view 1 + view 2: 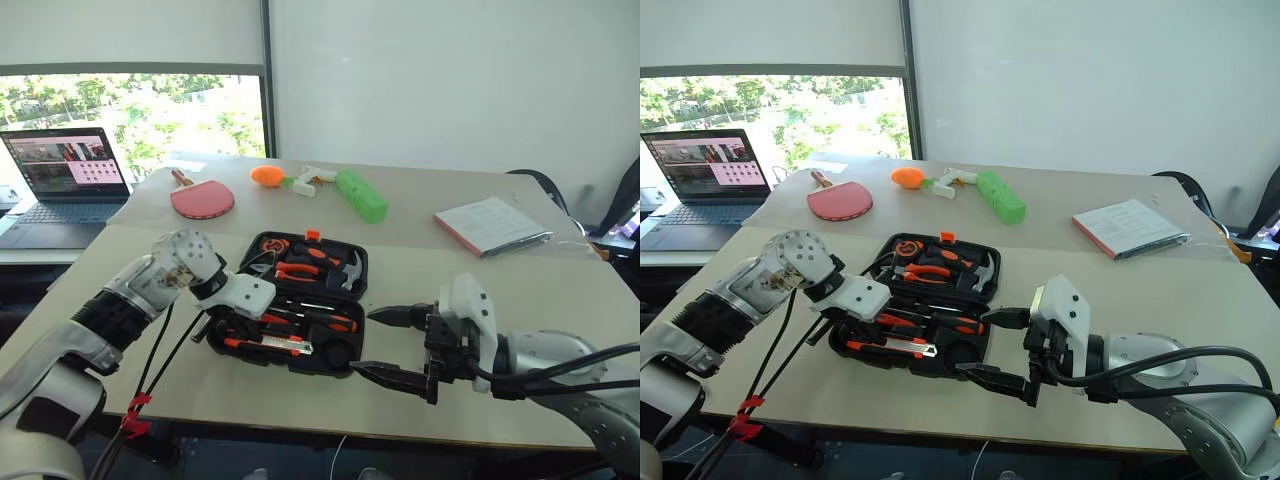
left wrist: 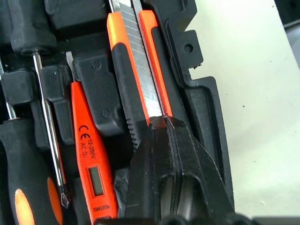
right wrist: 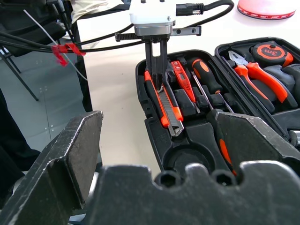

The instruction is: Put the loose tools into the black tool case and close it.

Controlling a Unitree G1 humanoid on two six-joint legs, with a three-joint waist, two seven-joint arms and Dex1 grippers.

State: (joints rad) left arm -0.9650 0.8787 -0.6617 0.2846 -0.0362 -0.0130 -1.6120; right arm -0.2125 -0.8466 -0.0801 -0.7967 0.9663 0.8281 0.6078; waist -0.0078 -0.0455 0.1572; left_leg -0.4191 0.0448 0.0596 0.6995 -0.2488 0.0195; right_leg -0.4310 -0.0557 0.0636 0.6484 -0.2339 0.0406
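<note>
Left eye view shows a big pale counter (image 1: 560, 300) with a black tool case (image 1: 290, 300) lying open near the middle of it. The case has two halves. The far half holds orange pliers (image 1: 300, 270), a round tape measure (image 3: 271, 50) and a hammer (image 1: 350, 268). The near half holds the smaller tools, each lying in its own shaped slot.

At the back of the counter sit a red paddle (image 1: 203, 200), a green block (image 1: 362, 195) and an orange spray bottle. A laptop (image 1: 62, 185) stands open on the far left, and a notebook (image 1: 490, 225) lies off to the right.

The left hand (image 3: 158, 84) points down into the near half of the case, at its left end. Its two black fingers are squeezed tight together, and their tips (image 2: 164, 124) touch the black-and-orange utility knife (image 2: 133, 61), which lies flat in its slot along the case's front edge. You cannot tell if the fingers truly pinch the knife or just press on it.

Just beside the knife lies a slim orange tester (image 2: 91, 159), then a screwdriver (image 2: 28, 187) with a black and orange handle.

The right hand (image 1: 385, 345) hangs just past the right end of the case, pointing left. Its fingers are spread wide and hold nothing.
</note>
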